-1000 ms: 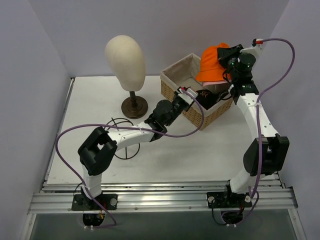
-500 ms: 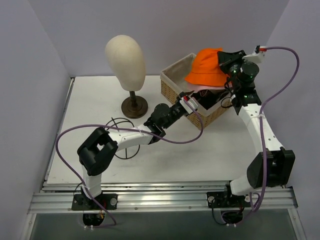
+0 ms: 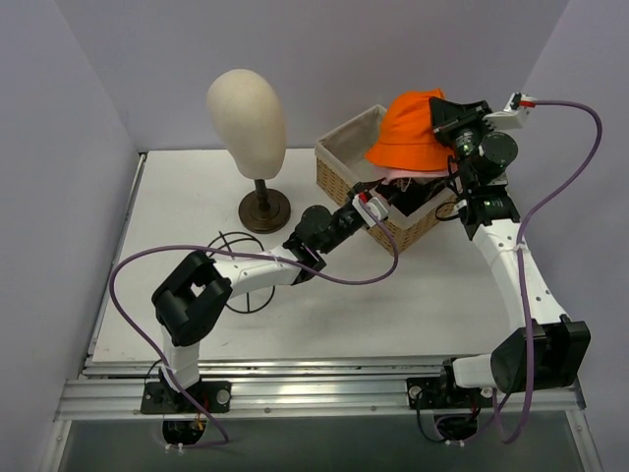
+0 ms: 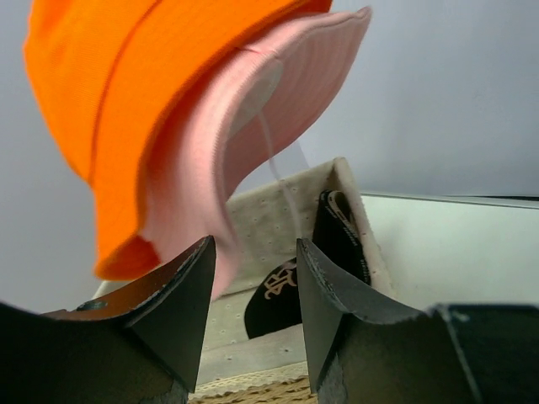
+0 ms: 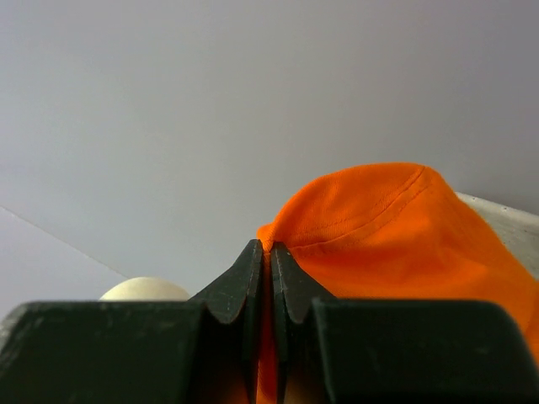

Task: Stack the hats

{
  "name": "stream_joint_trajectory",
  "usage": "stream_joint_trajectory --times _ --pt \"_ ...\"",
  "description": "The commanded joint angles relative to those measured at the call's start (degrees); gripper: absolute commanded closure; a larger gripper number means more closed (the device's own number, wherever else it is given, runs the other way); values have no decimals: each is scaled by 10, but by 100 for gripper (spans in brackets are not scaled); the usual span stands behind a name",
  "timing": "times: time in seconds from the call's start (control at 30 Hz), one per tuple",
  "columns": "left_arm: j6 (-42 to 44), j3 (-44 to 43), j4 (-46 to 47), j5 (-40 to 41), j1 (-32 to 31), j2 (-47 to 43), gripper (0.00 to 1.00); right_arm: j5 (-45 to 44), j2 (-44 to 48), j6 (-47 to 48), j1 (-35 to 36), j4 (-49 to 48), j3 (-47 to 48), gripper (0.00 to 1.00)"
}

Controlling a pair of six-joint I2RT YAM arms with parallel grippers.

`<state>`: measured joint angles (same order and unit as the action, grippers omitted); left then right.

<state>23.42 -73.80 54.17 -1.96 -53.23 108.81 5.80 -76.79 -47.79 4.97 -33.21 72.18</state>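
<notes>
My right gripper (image 5: 265, 246) is clenched on the crown of the orange bucket hat (image 3: 411, 128), hanging it over the wicker basket (image 3: 339, 169) by the far right corner. The pink bucket hat (image 4: 227, 135) is nested inside, so I reckon the pair rides as one. My left gripper (image 4: 254, 244) gapes empty just below.

- You see a bright orange bucket hat (image 3: 411, 133), plain apart from its stitched seams.
- Your left wrist view shows a pale pink bucket hat (image 4: 221, 151), its brim ribbed with stitch lines.
- A black cap (image 4: 271, 305) carries a gold emblem.
- The wicker basket (image 3: 413, 226) is woven tan, its liner cream with fine dots.
- The mannequin head (image 3: 246, 110) is cream, its stand (image 3: 264, 208) dark brown.
- Your cables (image 3: 111, 285) run purple over a white table (image 3: 187, 197).
</notes>
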Motion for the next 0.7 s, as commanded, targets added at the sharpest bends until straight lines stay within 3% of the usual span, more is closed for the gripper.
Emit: stream_joint_trajectory --times 0.0,0.3,0.67 --pt "-29 13 44 -46 -4 -23 48 -7 13 3 3 -55 7 100" --pt "-20 7 70 12 -6 -16 47 -5 17 -2 11 -66 -4 100" --pt "-22 -24 71 14 -6 2 47 -9 38 -5 24 -80 -27 100"
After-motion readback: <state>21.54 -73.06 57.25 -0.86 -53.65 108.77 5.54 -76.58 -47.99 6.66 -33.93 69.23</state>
